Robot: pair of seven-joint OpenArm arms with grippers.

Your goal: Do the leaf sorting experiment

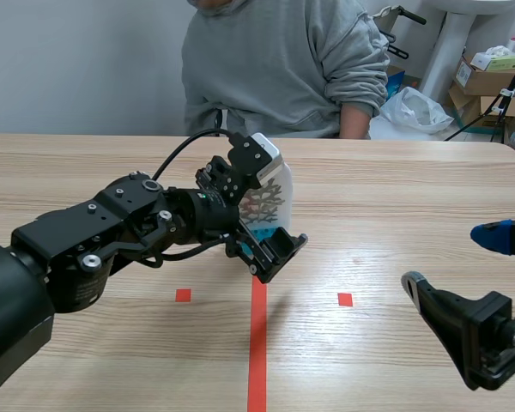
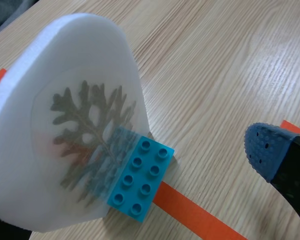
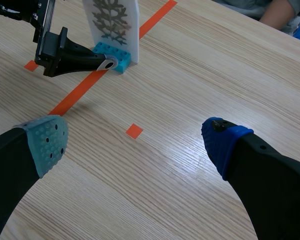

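**Leaf sorting: one card standing at the centre line, not yet sorted**

From the left, the left gripper (image 1: 275, 255) is being held low over the table (image 1: 395, 197) with its fingers spread. One blue pad (image 2: 270, 150) is being kept well apart from the white leaf card (image 2: 75, 145), so nothing is being pinched. The card is being carried upright by a blue brick (image 2: 140, 180), which is resting on the orange tape line (image 1: 257, 343) at mid-table. Further right, the right gripper (image 3: 135, 142) is likewise being held wide apart above bare wood, grasping nothing. The sorting is being judged as barely begun. Only one specimen is being shown, no sorted group is being seen, and its grasp and placement are being left to do.
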